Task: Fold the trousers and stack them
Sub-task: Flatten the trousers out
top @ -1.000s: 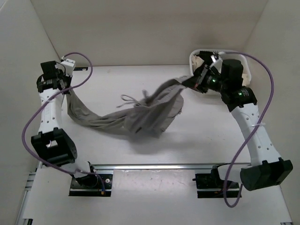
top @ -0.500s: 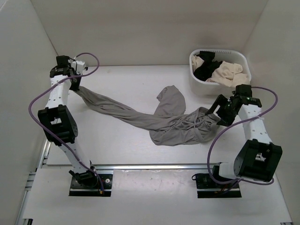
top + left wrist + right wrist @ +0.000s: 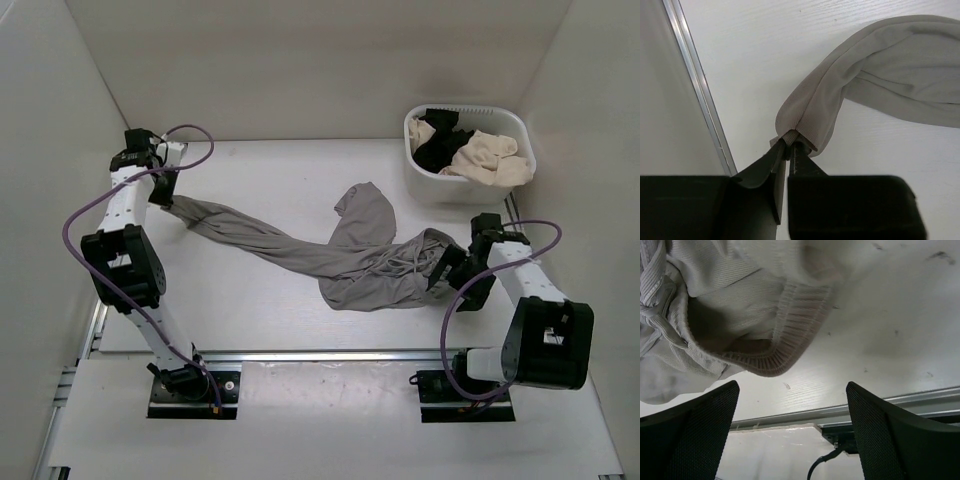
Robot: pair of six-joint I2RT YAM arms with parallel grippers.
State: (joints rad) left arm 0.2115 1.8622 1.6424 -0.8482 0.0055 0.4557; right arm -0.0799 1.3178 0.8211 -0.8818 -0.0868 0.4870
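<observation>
The grey trousers (image 3: 340, 262) are spread unfolded across the middle of the white table (image 3: 280, 170), with one leg drawn out in a long band towards the far left and the other leg bent back towards the far side. The ribbed cuff (image 3: 799, 131) of the stretched leg is pinched between the closed fingers of the left gripper (image 3: 163, 192), just beside the left wall. At the right end, the bunched waistband (image 3: 774, 359) (its drawstring (image 3: 412, 258) lying loose on top) is seen flat on the table. The right gripper (image 3: 450, 266) is held low just beside the waistband, its fingers (image 3: 700, 420) spread wide apart with nothing between them. Well apart, in the far right corner, a white laundry basket (image 3: 425, 180) is filled with black and cream garments. A metal rail (image 3: 330, 353) is fixed along the near edge.
</observation>
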